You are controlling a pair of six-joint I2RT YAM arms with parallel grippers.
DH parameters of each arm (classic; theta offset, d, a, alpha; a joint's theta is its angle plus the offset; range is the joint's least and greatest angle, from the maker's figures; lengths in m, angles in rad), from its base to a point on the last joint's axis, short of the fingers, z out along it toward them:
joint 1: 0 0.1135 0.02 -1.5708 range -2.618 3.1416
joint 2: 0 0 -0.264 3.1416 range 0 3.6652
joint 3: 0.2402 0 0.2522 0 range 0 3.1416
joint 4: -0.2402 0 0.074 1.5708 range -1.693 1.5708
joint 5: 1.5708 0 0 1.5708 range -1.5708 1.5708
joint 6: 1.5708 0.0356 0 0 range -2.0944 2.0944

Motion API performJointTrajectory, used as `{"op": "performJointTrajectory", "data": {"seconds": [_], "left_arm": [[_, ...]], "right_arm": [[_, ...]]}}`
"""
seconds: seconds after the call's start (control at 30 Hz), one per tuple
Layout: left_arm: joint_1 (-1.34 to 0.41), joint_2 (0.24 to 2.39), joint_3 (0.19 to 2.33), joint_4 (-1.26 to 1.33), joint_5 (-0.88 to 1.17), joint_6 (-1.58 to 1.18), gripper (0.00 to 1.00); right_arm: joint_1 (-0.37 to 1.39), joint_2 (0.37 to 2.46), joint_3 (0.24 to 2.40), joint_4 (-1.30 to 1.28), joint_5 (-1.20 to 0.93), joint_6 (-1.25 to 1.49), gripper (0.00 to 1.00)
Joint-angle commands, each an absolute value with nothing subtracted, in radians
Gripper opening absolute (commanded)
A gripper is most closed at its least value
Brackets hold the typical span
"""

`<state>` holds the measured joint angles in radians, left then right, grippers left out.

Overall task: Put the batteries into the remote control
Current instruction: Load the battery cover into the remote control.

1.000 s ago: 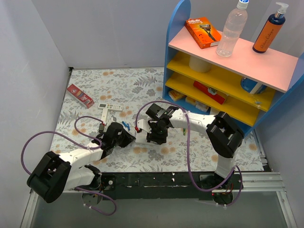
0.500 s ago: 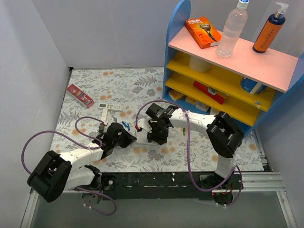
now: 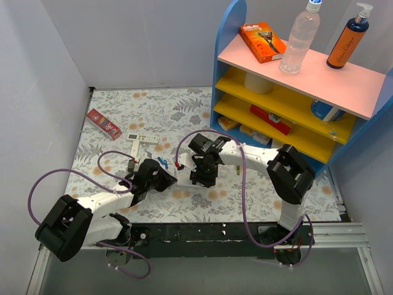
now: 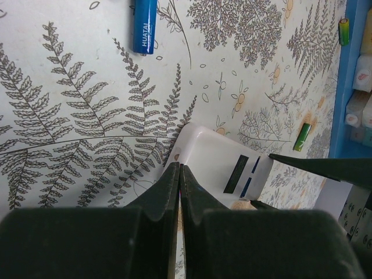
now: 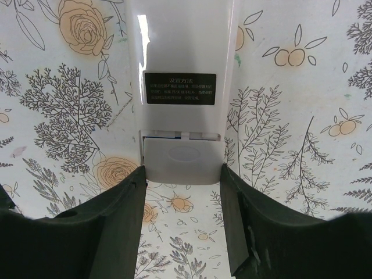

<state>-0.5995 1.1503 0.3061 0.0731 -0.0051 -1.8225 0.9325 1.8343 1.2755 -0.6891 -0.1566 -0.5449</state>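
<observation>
The remote control lies back-up on the bench. Its long axis runs straight out from the right claw, whose half-spread fingers clasp its cover end by both long edges. The left claw, pinched shut and empty, touches the remote's far end, and a blue battery lies apart just beyond it.

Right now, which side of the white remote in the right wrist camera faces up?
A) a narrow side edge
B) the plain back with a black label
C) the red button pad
B: in the right wrist view the remote lies flat, showing its plain white back with a black printed label and no buttons.
</observation>
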Motion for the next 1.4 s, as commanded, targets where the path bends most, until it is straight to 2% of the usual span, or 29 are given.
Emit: {"op": "performJointTrajectory", "data": {"seconds": [0.0,0.17,0.57,0.97,1.03,1.17,1.27,1.3,1.37], "left_arm": [[-0.615,1.158,0.287,0.038,0.04,-1.824,0.0],[-0.615,1.16,0.287,0.04,0.04,-1.822,0.0],[-0.615,1.16,0.287,0.044,0.043,-1.821,0.0],[-0.614,1.135,0.287,0.035,0.04,-1.824,0.05],[-0.614,1.121,0.287,0.029,0.037,-1.824,0.08],[-0.614,1.095,0.298,0.012,0.034,-1.821,0.27],[-0.615,1.072,0.31,0.006,0.026,-1.815,0.38],[-0.614,1.066,0.313,0.006,0.023,-1.812,0.47],[-0.614,1.06,0.322,-0.025,0.014,-1.799,0.52]], "right_arm": [[0.942,1.833,1.285,-0.706,-0.173,-0.529,0.56],[0.942,1.825,1.282,-0.699,-0.176,-0.528,0.6],[0.945,1.802,1.279,-0.698,-0.198,-0.528,0.64],[0.93,1.638,1.237,-0.571,-0.153,-0.37,0.77],[0.916,1.602,1.214,-0.537,-0.127,-0.306,0.77],[0.873,1.56,1.155,-0.471,-0.065,-0.076,0.75],[0.861,1.517,1.063,-0.388,-0.043,0.075,0.73],[0.858,1.505,1.017,-0.335,-0.052,0.14,0.73],[0.85,1.47,0.968,-0.281,-0.051,0.196,0.7]]}}
